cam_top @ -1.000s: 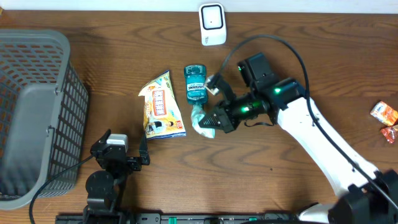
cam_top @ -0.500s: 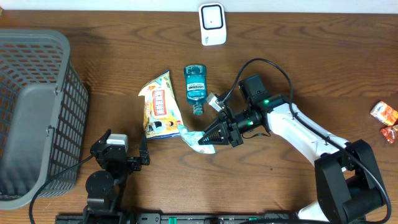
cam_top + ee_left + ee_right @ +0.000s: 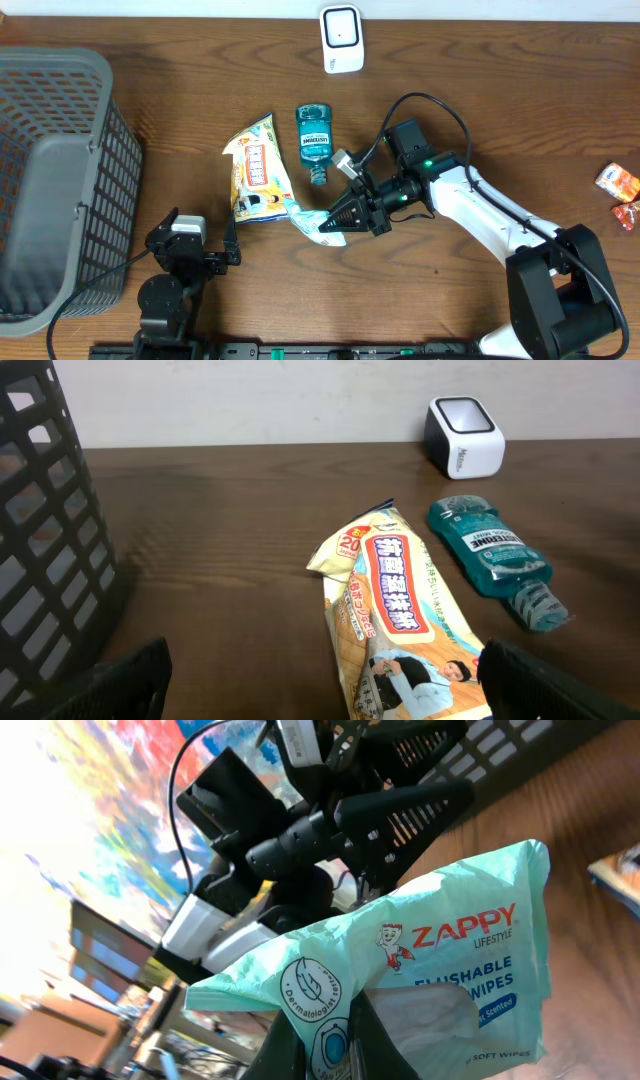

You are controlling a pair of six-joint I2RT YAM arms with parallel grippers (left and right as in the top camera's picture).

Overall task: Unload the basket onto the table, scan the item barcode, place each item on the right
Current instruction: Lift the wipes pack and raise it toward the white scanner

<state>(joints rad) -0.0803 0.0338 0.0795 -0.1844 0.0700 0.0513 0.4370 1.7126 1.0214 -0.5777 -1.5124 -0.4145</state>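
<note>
A mint-green pack of flushable wipes hangs well above the table, right of the snack bag's lower corner. My right gripper is shut on one edge of it. In the right wrist view the pack fills the middle, printed face toward the camera, pinched between the dark fingers. No barcode shows. The white scanner stands at the table's far edge, well away from the pack. My left gripper rests open near the front edge; in its wrist view the gripper holds nothing.
A yellow snack bag and a teal mouthwash bottle lie side by side mid-table. A grey mesh basket takes up the left side. Small orange candy packets lie at the right edge.
A second ago the right arm carried the wipes pack nearer the front and slightly left, away from the mouthwash bottle. Over the last half second nothing moved. The left arm stayed put.
</note>
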